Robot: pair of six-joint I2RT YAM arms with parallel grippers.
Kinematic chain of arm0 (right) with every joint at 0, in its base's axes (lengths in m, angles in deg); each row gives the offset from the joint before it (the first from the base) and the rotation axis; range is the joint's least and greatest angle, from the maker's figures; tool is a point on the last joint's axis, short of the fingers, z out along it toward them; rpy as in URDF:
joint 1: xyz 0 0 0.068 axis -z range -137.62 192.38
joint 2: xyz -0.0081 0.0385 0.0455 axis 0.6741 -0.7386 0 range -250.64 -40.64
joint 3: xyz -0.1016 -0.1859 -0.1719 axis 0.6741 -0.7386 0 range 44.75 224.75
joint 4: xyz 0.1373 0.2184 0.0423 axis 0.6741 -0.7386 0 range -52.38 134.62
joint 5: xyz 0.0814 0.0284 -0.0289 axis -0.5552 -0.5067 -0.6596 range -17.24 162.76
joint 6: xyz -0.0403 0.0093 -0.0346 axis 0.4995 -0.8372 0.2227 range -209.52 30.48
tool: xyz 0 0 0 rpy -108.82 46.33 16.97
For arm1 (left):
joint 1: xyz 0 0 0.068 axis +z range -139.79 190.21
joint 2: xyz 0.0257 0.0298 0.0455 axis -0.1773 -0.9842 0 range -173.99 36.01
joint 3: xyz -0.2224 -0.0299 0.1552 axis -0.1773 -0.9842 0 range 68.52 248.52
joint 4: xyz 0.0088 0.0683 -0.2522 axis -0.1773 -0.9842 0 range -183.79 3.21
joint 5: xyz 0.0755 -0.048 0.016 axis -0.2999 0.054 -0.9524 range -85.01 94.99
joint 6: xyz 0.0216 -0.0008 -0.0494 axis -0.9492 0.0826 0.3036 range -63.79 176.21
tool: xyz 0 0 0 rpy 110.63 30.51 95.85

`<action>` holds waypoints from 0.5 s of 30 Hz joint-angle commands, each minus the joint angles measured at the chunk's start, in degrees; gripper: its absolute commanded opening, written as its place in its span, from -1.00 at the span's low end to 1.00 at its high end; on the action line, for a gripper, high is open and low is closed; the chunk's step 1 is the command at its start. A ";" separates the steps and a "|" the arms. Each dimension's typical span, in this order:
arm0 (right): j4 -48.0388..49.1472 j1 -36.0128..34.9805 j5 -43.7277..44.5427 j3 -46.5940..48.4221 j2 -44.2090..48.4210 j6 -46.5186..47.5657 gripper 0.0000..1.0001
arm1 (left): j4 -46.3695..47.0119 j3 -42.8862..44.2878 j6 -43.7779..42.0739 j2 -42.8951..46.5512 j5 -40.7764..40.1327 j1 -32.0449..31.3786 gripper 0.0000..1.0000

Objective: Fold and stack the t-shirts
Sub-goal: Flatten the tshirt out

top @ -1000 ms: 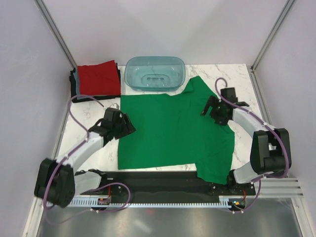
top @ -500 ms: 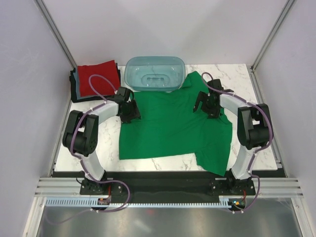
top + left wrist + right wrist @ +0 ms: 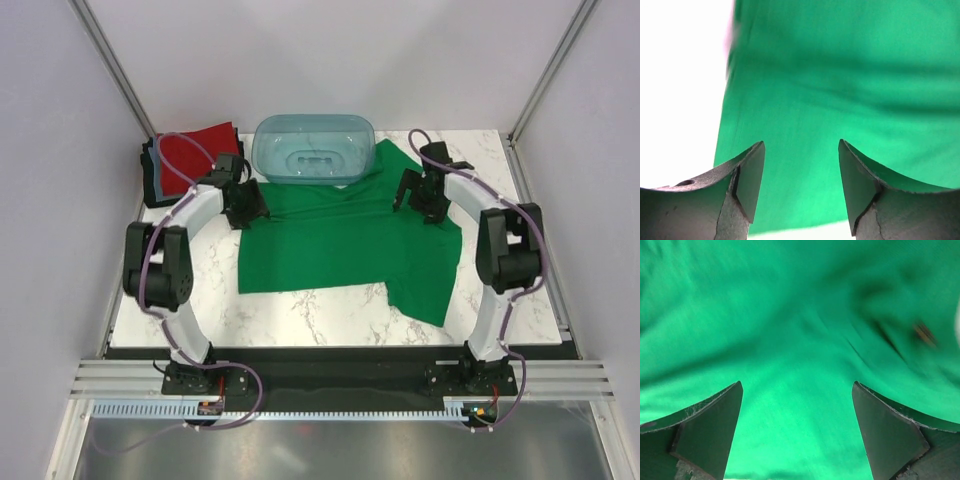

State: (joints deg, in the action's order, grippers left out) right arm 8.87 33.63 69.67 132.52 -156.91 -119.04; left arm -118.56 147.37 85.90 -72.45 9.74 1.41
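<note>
While the green t-shirt (image 3: 345,240) is lying spread out in the middle of the surface (image 3: 300,315), the folding seems to be only starting. The left gripper (image 3: 800,150) at its 10 o'clock corner and the right gripper (image 3: 796,390) at 2 o'clock are hovering with jaws apart. Next they are going to have to pinch cloth.

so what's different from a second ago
The left gripper and right gripper, both open now, moved a little further toward the far end of the bright green cloth t-shirt, which slid toward the translucent teal plastic tub. Tub and red-topped folded stack stayed put.
</note>
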 commanded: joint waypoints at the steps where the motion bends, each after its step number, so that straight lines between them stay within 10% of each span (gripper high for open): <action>1: -3.19 0.32 8.25 -6.36 14.11 -1.22 0.96 | -1.46 -10.00 1.32 17.61 -2.54 -0.52 0.36; 15: -4.50 -3.64 12.33 -52.86 57.46 -15.91 0.96 | -2.33 -47.90 19.17 55.02 -4.49 -0.52 0.30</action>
State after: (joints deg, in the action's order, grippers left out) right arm 5.92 30.16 81.73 83.39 -102.90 -130.01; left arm -121.03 102.22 98.71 -19.05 6.48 0.82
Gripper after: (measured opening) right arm 0.982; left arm 0.654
